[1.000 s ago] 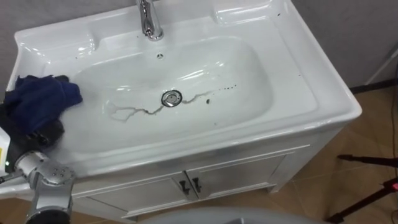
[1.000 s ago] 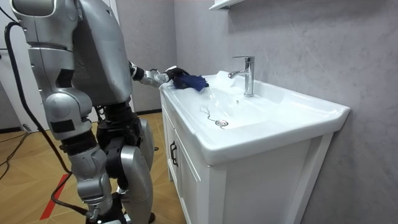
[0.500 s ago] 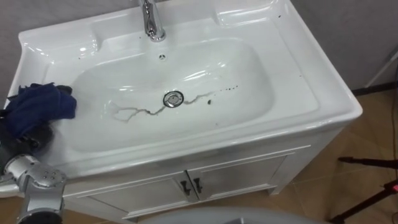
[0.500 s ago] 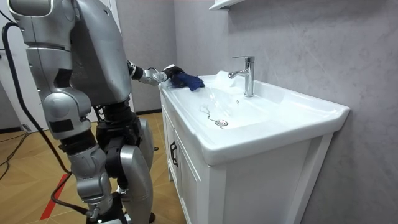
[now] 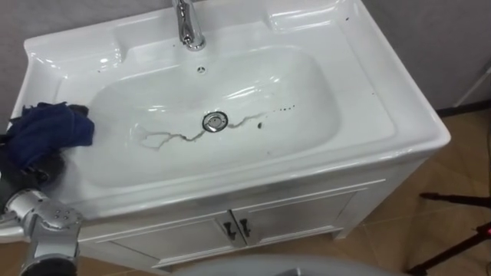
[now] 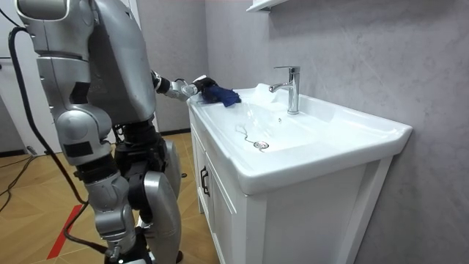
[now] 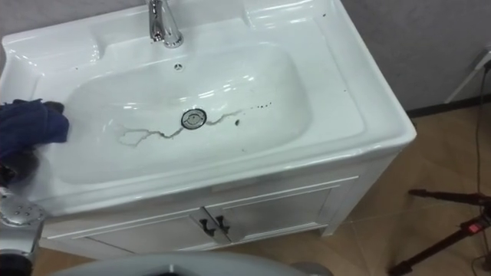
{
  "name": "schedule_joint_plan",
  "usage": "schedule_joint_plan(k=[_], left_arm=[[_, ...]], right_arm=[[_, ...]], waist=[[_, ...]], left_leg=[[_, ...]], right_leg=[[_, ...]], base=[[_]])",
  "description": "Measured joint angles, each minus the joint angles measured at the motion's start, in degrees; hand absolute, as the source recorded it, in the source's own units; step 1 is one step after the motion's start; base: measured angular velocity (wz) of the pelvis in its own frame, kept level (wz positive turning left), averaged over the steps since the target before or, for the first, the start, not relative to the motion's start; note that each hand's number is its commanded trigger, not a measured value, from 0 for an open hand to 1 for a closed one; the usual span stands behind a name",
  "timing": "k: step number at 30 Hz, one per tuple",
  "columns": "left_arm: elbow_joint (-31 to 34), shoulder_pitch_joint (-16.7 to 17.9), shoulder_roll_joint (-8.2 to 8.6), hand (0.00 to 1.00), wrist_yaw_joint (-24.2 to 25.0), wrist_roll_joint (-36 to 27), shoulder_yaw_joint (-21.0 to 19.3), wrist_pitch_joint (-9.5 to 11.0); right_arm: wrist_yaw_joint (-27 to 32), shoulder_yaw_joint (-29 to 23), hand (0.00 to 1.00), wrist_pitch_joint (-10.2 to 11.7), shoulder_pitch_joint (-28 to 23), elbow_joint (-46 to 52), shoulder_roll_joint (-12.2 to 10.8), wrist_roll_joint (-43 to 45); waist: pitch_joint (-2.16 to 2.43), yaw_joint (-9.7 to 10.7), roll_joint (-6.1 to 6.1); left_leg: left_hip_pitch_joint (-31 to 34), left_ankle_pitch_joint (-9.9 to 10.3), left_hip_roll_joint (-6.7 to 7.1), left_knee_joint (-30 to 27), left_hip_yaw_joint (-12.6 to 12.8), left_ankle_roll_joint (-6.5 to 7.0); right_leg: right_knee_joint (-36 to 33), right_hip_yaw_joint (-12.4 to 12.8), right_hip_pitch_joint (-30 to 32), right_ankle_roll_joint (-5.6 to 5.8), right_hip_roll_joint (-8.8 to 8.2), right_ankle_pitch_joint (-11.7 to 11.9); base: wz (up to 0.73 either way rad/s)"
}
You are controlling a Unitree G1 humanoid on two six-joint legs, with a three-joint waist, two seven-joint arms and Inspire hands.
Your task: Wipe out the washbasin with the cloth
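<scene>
left hand point(image 5: 34, 167) clenches the blue cloth point(image 5: 47, 132) over the basin's point(image 5: 383, 115) left rim. the dark streak point(image 5: 173, 138) lies right of the hand, its long axis running left-right through the drain point(image 5: 214, 121). the next stroke likely goes rightward, down into the bowl.

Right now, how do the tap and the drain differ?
The tap stands upright on the back rim of the basin; the drain lies flat at the bottom of the bowl. The tap is a tall column; the drain is a small round ring. Dark streaks run up to the drain, while none reach the tap. Both are shiny metal.
</scene>
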State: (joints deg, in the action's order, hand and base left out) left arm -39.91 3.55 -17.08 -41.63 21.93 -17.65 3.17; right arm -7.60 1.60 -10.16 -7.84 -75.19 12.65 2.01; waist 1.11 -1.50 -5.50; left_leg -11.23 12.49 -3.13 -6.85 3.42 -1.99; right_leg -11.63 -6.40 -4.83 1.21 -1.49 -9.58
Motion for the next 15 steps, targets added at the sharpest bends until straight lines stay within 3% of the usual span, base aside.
schedule_joint_plan(k=[3, 5, 11, 15], left_arm=[[4.7, 0.3, 0.21, 1.0, 0.0, 0.3, -0.3, -3.1], [7.3, 0.3, 0.28, 1.0, -0.2, 0.4, -0.4, -4.2], [15.0, 0.5, 0.28, 1.0, -3.7, 5.4, -2.5, -4.4], [24.7, 0.4, 0.23, 1.0, -7.5, 10.5, -3.1, -3.3]], right_arm=[[-0.2, 0.0, 0.0, 0.2, 0.2, 0.0, -0.1, 0.0], [-0.1, 0.0, 0.0, 0.7, 0.4, 0.0, -0.5, -0.5], [0.5, 1.2, 0.0, 2.8, -0.1, -0.1, -0.5, -1.8], [0.6, 1.7, 0.0, 3.4, -0.1, -0.4, -0.3, -1.5]], waist=[[-0.2, -0.2, -0.17], [-1.17, -0.4, 0.08], [-1.14, -1.6, 0.43], [-1.0, -2.1, 0.45]], left_leg=[[1.0, 0.0, 0.03, -0.1, -0.4, 0.0], [1.3, 0.0, 0.02, -0.5, -0.5, 0.0], [2.4, 0.0, 0.05, -0.9, -1.0, 0.0], [2.4, 0.0, 0.0, -1.0, -0.8, -0.01]], right_leg=[[0.1, -0.2, 0.9, 0.0, -0.05, 0.0], [0.1, -0.3, 1.0, -0.02, -0.05, 0.0], [0.2, -0.3, 2.1, -0.04, -0.1, 0.0], [0.0, -0.5, 2.2, -0.04, -0.13, 0.0]], base=[[0.03], [0.03], [0.01], [0.0]])
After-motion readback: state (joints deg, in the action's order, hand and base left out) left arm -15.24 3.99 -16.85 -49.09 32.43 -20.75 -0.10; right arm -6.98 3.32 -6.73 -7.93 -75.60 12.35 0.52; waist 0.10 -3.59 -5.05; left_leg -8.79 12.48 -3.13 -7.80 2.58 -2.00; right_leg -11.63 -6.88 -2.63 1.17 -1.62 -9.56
